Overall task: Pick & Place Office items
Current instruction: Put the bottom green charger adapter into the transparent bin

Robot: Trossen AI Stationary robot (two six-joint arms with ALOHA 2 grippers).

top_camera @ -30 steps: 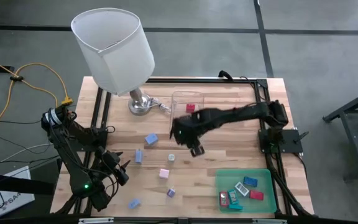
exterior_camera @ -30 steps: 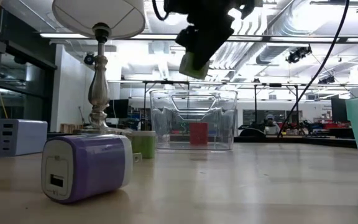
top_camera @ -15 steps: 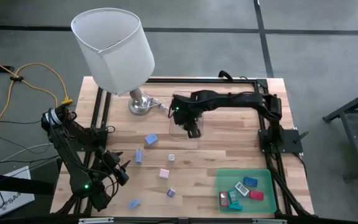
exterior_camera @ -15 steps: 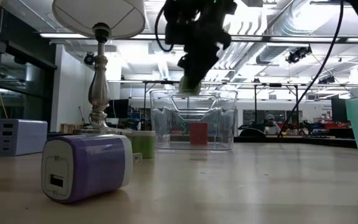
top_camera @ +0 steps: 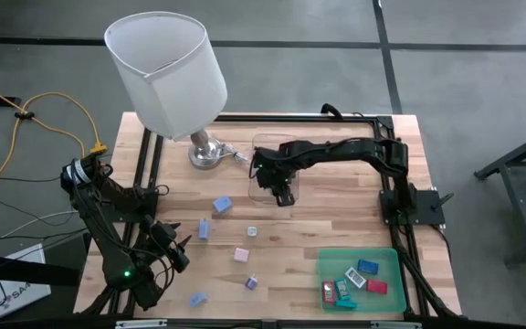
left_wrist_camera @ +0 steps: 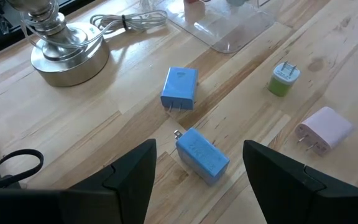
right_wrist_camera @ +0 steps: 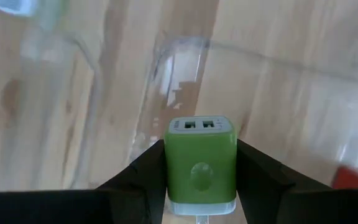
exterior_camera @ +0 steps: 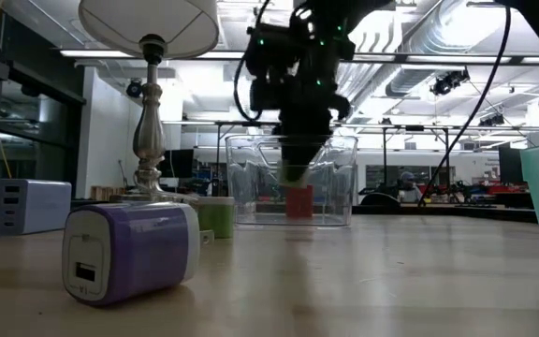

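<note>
Right wrist view shows the right gripper (right_wrist_camera: 201, 180) with its fingers clamped on the two flat sides of a green charger block (right_wrist_camera: 201, 163), its two USB ports facing the camera. In the high view this gripper (top_camera: 281, 190) hangs over the clear plastic box (top_camera: 265, 146) near the worktop's far edge, and the low view puts the block down at the box's rim, above a red piece (exterior_camera: 298, 200) already inside.

The block looks like a small, rigid, light plastic shell with smooth, probably slippery faces. A squeeze across the broad flat sides, as here, seems the safest hold, and the metal prongs are best left alone.

The other pieces lie loose on the worktop. In the left wrist view there are two blue chargers (left_wrist_camera: 180, 88), a smaller green one (left_wrist_camera: 283, 79) and a pink one (left_wrist_camera: 324, 127). More pieces sit in the green tray (top_camera: 386, 258) by the near right corner.

The left gripper (left_wrist_camera: 197, 180) waits near the near left corner, fingers apart and empty.

No brand, label or writing can be read on any piece.
</note>
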